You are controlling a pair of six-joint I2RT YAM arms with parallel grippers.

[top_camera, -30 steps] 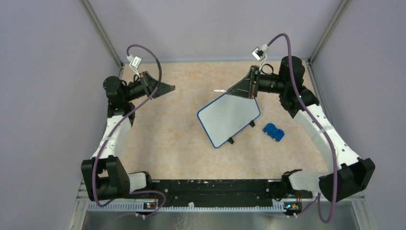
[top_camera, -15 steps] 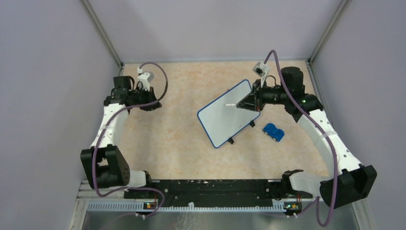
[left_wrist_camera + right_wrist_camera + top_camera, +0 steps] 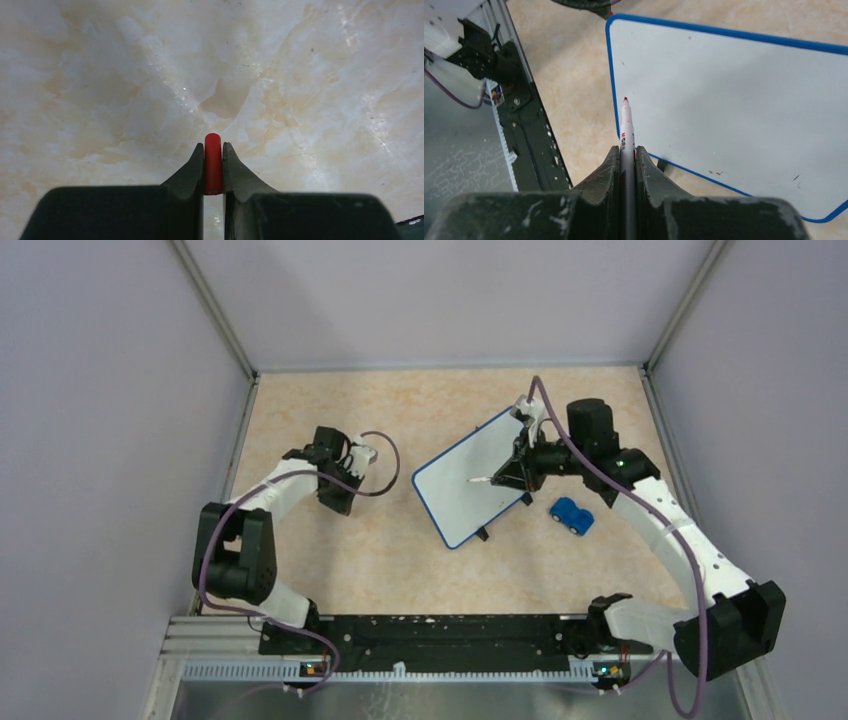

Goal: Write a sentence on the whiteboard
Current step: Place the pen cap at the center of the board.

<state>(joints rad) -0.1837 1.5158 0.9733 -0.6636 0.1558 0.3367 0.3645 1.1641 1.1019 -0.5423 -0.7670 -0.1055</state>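
The whiteboard (image 3: 455,502), white with a blue rim and black feet, lies tilted right of the table's middle. In the right wrist view its face (image 3: 734,100) is blank except for a few small specks. No sentence shows on it. My right gripper (image 3: 508,476) (image 3: 626,149) is shut on a white marker (image 3: 626,125) with a bare red tip. The tip hangs over the board's face near one edge (image 3: 472,481); I cannot tell if it touches. My left gripper (image 3: 336,498) (image 3: 213,146) points down at the table left of the board, shut on a small red marker cap (image 3: 213,165).
A blue toy car (image 3: 572,515) sits on the table just right of the board, beside my right forearm. The black base rail (image 3: 440,632) runs along the near edge and also shows in the right wrist view (image 3: 531,145). Grey walls enclose the marbled table.
My right gripper has carried the marker from beyond the board's far edge to over its face. My left arm has swung from the back left corner down toward the table, closer to the board.
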